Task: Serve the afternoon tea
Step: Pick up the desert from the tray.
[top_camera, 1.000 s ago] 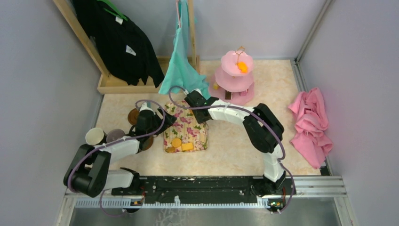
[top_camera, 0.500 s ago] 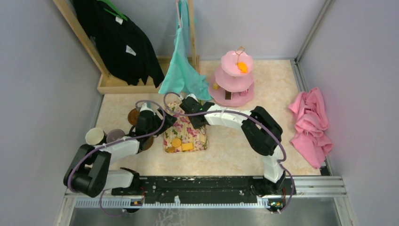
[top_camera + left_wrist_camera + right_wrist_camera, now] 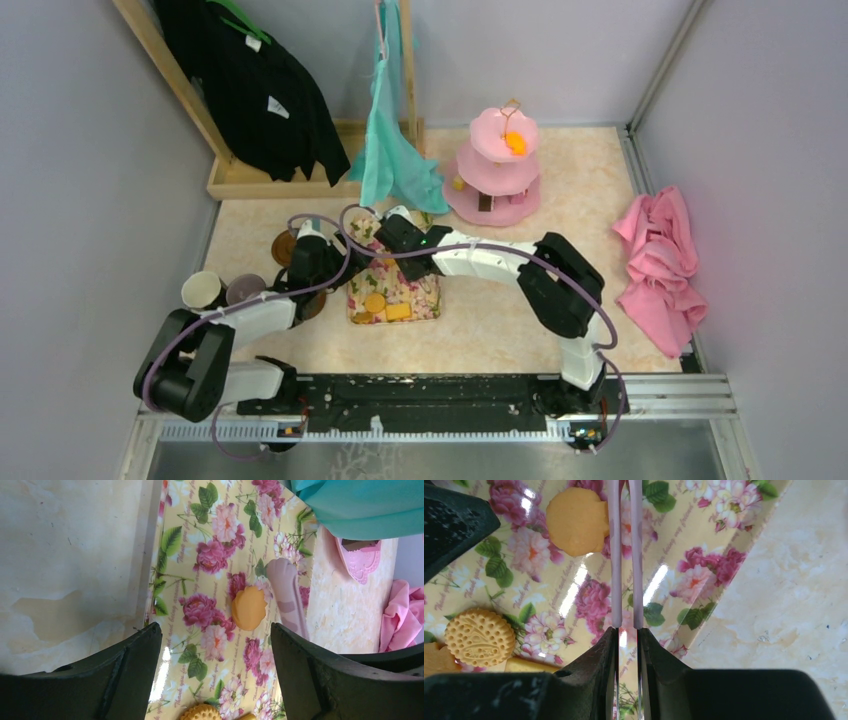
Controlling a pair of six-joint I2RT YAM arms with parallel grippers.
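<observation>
A floral tray holds snacks: a round biscuit, a yellow square and an orange scalloped snack. My right gripper is shut on pink tongs, whose tips lie beside the scalloped snack. My left gripper hangs open over the tray's left part, holding nothing. The pink three-tier stand stands behind, an orange snack on its top tier. A cream mug and a mauve-grey mug sit at the left, near a brown saucer.
A teal garment hangs just behind the tray, a black one on the wooden rack at back left. A crumpled pink cloth lies at the right wall.
My right arm has moved toward the near side, bringing the tongs over the tray's far end. The left arm has stayed put.
</observation>
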